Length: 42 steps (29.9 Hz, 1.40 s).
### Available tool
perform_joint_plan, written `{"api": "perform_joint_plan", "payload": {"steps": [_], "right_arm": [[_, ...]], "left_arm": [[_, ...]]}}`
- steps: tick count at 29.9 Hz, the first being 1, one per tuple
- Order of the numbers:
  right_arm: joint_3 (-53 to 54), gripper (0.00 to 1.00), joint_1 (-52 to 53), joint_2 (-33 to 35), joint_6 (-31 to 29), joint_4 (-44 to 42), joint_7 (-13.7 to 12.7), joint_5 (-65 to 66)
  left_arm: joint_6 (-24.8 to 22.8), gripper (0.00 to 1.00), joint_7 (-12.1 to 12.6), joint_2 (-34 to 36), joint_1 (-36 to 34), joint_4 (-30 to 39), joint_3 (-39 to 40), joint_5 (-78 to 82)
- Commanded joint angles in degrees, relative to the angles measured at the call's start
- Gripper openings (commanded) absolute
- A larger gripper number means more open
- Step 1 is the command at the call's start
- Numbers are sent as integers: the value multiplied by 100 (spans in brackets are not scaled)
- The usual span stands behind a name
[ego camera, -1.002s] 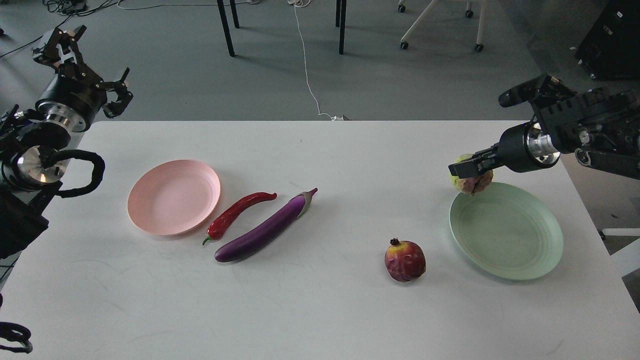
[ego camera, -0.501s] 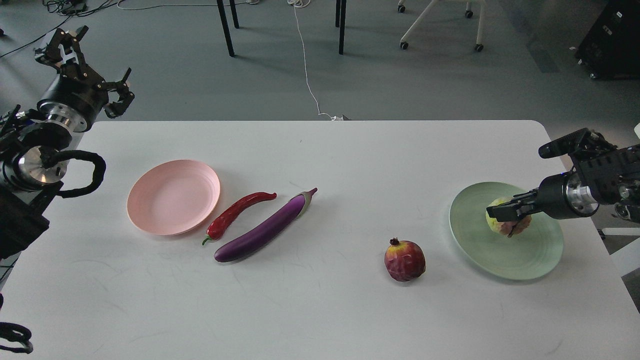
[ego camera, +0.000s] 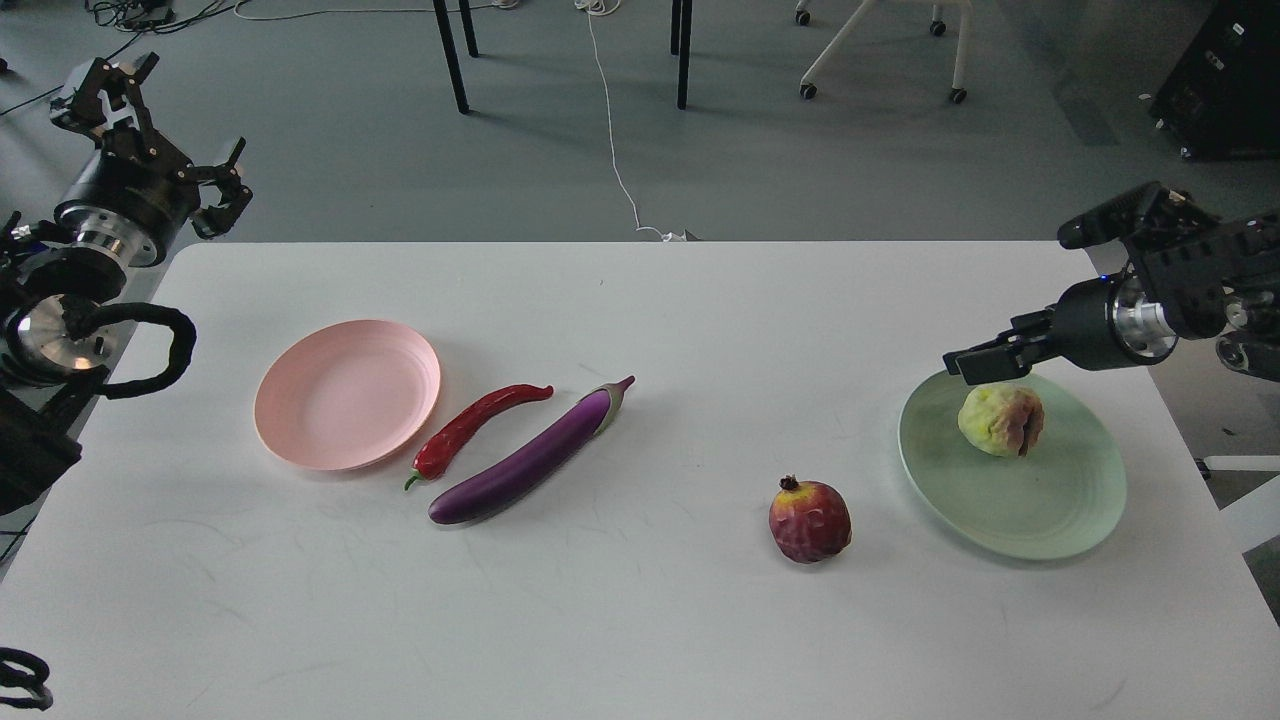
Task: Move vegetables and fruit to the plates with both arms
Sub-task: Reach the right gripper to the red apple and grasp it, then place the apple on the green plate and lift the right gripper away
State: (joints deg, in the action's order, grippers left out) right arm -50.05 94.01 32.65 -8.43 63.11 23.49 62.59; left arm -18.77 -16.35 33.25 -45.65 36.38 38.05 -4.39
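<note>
The pomegranate (ego camera: pixel 810 520) sits nearest the front edge, right of centre, awaiting pickup. Eggplant (ego camera: pixel 530 456) and chili (ego camera: pixel 477 420) lie beside the pink plate (ego camera: pixel 300 440), handy for the left gripper (ego camera: pixel 150 120), which is spread beyond the far-left corner. The yellow-green fruit (ego camera: pixel 1000 420) rests on the green plate (ego camera: pixel 1000 520) near the right edge; I cannot tell the right gripper's (ego camera: pixel 985 362) finger state.

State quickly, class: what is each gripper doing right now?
Left gripper: open, holding nothing, raised off the table's corner.
Right gripper: finger state unclear, empty, just above the yellow-green fruit on the green plate.
</note>
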Motion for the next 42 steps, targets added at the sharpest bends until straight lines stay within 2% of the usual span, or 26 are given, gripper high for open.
{"api": "perform_joint_plan", "payload": {"steps": [1,5,8,16,20,23,26,31,36,42], "right_arm": [[74,96,213,-512,-1,333,-2,-430],[-136,94,258,-1067,-1,904,-2,-686],[-391,94,258,-1366,8,984,-2,-827],[-593,91,135,-1656,8,1098,-2,-845],[-936,87,3,-1824,43,1116,-2,-827],[-981,80,-67,-1841,43,1125,-2,-766],[-1007,65,-67,-1859,34,1142,-2,-739],[-876,49,143,-1798,52,1134,-2,-800],[-858,48,591,-1184,52,1362,-2,-582],[-893,49,856,212,52,1573,-11,463]], "left_arm": [[5,98,0,41,-5,0,1,-9],[-3,98,0,120,4,0,1,-9],[-3,98,0,173,4,0,1,0],[5,98,-8,191,39,0,9,-9],[-3,98,-8,199,74,0,9,-9],[-3,98,0,208,83,0,9,-9],[-12,98,-8,235,91,0,9,-9],[-3,98,-8,235,118,0,9,-9],[-3,98,0,252,109,0,9,-9],[-3,98,0,366,127,0,9,-9]]}}
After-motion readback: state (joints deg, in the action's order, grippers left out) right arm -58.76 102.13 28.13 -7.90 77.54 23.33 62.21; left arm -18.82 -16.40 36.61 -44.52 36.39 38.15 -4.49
